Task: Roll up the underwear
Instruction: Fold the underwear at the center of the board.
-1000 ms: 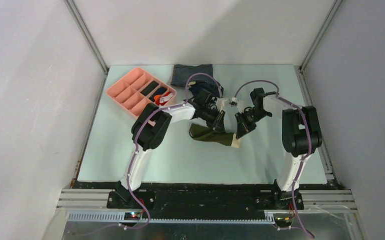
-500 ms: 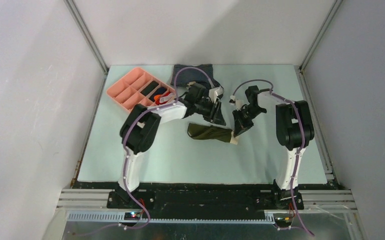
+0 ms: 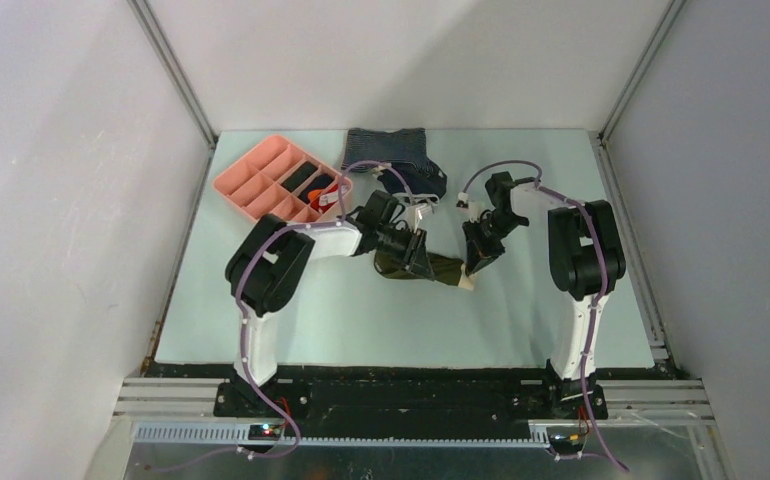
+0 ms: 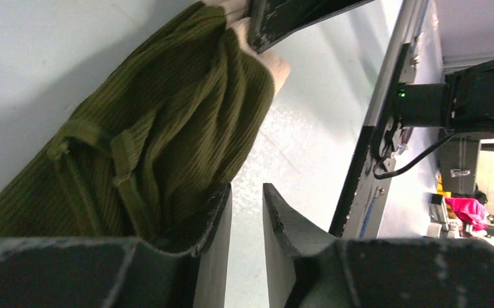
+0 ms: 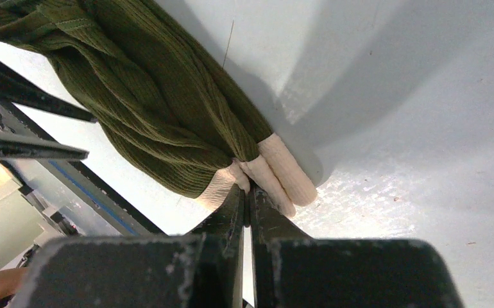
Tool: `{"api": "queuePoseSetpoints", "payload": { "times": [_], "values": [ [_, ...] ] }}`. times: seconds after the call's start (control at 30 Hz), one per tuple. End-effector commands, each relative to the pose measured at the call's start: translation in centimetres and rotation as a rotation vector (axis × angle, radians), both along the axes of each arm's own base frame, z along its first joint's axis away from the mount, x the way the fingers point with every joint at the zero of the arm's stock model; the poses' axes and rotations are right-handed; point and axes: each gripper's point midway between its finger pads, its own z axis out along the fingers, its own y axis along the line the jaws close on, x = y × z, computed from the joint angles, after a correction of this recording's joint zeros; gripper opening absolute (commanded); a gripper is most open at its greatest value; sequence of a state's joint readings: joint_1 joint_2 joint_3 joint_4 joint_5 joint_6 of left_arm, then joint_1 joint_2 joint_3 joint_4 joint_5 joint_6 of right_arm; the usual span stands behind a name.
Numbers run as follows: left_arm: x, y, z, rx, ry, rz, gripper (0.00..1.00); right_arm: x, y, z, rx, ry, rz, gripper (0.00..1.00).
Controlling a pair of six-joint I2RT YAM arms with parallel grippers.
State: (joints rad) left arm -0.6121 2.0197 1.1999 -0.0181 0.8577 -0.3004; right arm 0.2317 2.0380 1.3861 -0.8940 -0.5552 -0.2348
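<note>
The underwear (image 3: 448, 268) is a dark olive-green ribbed cloth, bunched into a loose roll mid-table, with a cream waistband at its right end. It also shows in the left wrist view (image 4: 167, 109) and the right wrist view (image 5: 148, 96). My right gripper (image 3: 473, 266) is shut on the cream waistband (image 5: 283, 170) at that end; its jaws (image 5: 247, 190) pinch the cloth's edge. My left gripper (image 3: 416, 260) sits over the roll's middle. Its jaws (image 4: 247, 189) stand a narrow gap apart with only table between them, and one finger (image 4: 215, 212) rests against the cloth's near side.
A pink compartment tray (image 3: 251, 185) with small items stands at the back left. A blue-grey striped garment (image 3: 386, 148) and a navy garment (image 3: 419, 182) lie at the back, behind the arms. The table's front edge and metal rail (image 4: 373, 160) show beyond the left fingers.
My left gripper has come forward from near the navy garment over the roll's middle. My right gripper has stayed shut on the waistband end, barely moving.
</note>
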Motion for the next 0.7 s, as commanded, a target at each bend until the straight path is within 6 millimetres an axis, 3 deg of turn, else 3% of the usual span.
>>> {"api": "queuePoseSetpoints", "payload": {
  "times": [0.0,0.2,0.47,0.67],
  "values": [
    [1.6,1.3,1.7,0.031,-0.118,0.015,0.29,0.2,0.0,-0.5,-0.037,-0.004,0.006,0.06],
    [3.9,3.0,1.3,0.085,-0.169,0.046,0.29,0.2,0.0,-0.5,-0.040,-0.004,0.011,0.06],
    [7.9,5.3,-1.1,0.228,-0.223,0.140,0.35,-0.2,0.0,-0.5,-0.042,-0.006,0.020,0.06],
    [10.4,6.5,-1.3,0.289,-0.263,0.171,0.37,-0.2,0.1,-0.6,-0.050,-0.011,0.027,0.06]
  ]
}}
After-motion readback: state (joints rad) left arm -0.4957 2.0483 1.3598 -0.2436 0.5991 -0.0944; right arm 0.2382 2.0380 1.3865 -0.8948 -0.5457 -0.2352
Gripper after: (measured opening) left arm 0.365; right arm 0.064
